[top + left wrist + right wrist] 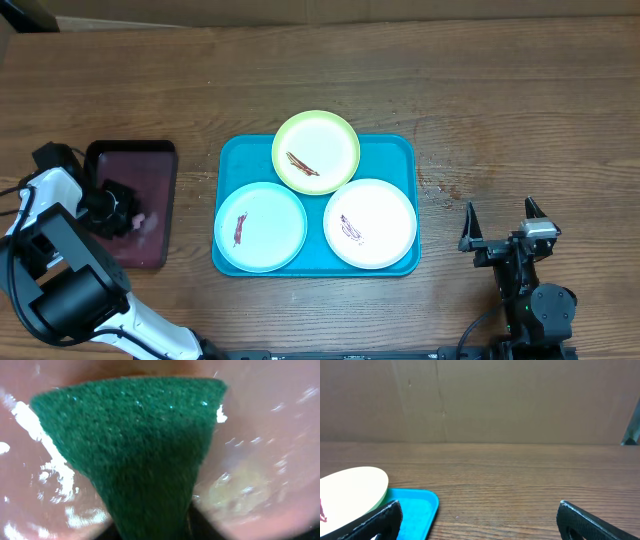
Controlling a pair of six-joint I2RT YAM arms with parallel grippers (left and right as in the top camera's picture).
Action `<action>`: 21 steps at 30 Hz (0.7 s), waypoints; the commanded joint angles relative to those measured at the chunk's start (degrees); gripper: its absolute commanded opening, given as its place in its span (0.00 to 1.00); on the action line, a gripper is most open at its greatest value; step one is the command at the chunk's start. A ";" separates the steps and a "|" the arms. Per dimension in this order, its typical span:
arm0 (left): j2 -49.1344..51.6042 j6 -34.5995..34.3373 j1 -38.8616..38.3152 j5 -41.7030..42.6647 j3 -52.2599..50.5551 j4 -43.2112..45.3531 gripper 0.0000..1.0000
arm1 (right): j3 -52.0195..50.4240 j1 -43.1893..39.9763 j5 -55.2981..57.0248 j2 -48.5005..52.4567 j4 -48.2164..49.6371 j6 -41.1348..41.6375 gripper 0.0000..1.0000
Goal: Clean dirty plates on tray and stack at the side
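Note:
The turquoise tray (405, 150) lies mid-table and carries three smeared plates: a lime green plate (316, 152) at the back, a light blue plate (260, 227) front left, and a white plate (370, 223) front right. My left gripper (115, 210) hangs over the small maroon tray, well left of the plates. It is opening around a green scouring pad (135, 435), which fills the left wrist view and narrows into the jaws. My right gripper (499, 207) (478, 510) is held open and empty above the table, right of the tray (417, 507). The lime green plate (355, 487) shows at the left.
A dark maroon tray (150, 180) with a wet, shiny floor (280, 435) sits at the table's left. Bare wooden table (500, 110) surrounds the turquoise tray. A cardboard wall (480, 400) stands behind the table.

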 commanded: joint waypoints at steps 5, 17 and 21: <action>3.10 -0.31 -0.17 -12.09 -1.88 6.82 1.00 | -0.59 -0.11 0.15 -0.42 0.35 0.00 1.00; 3.10 -0.31 -0.17 -15.89 -1.88 11.52 0.78 | -0.59 -0.11 0.15 -0.42 0.35 -0.02 1.00; 3.10 -0.33 -0.17 -15.87 -1.88 11.26 0.05 | -0.59 -0.11 0.15 -0.39 0.35 -0.02 1.00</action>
